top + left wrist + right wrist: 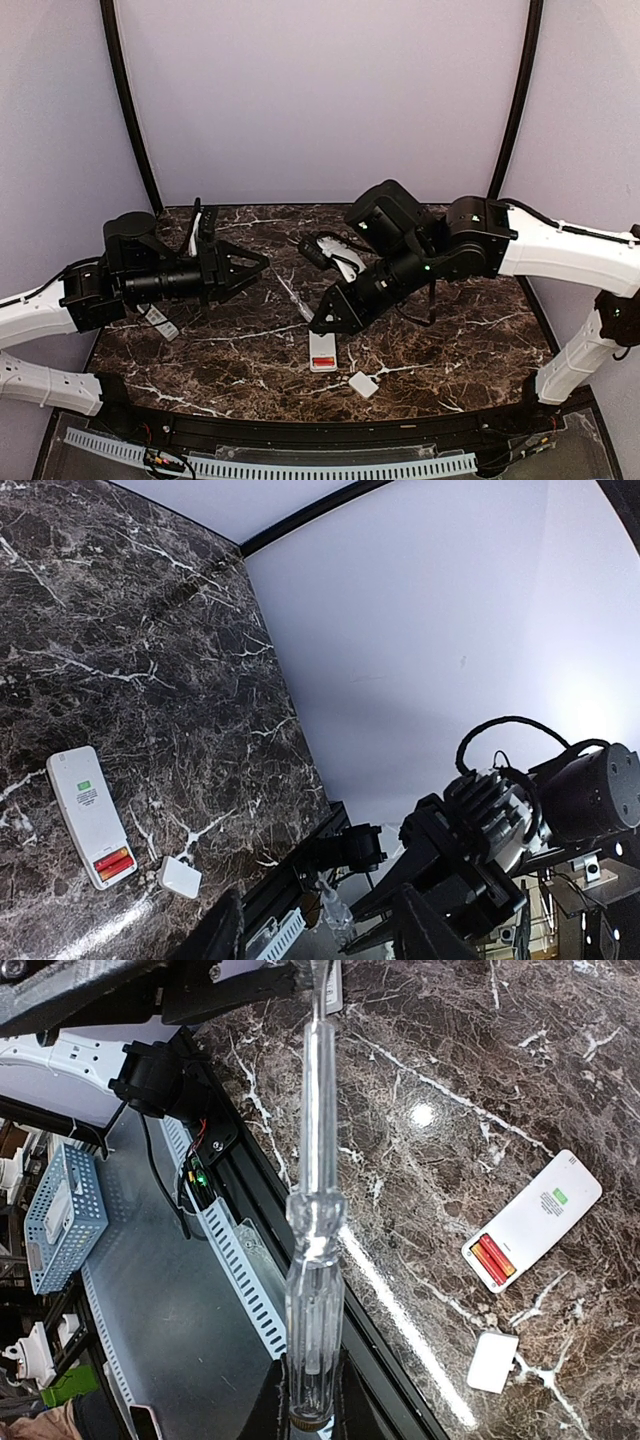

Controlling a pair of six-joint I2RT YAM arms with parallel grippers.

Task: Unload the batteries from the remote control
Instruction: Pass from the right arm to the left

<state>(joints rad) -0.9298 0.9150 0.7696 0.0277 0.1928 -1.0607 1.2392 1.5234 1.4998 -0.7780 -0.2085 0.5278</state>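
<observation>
A white remote control (pixel 322 345) lies face down near the table's front middle with its compartment uncovered. Two red batteries (pixel 322 361) sit inside it, also seen in the left wrist view (pixel 112 863) and the right wrist view (pixel 492 1258). Its small white cover (pixel 364 384) lies loose just to the right. My right gripper (pixel 325 322) hovers well above the remote's far end, shut on the handle of a clear screwdriver (pixel 313 1240) whose shaft points away to the left. My left gripper (pixel 255 268) hangs left of centre, open, with nothing between its fingers (pixel 420 920).
A small white piece (pixel 160 322) lies under the left arm. A slotted cable duct (pixel 280 466) runs along the front edge.
</observation>
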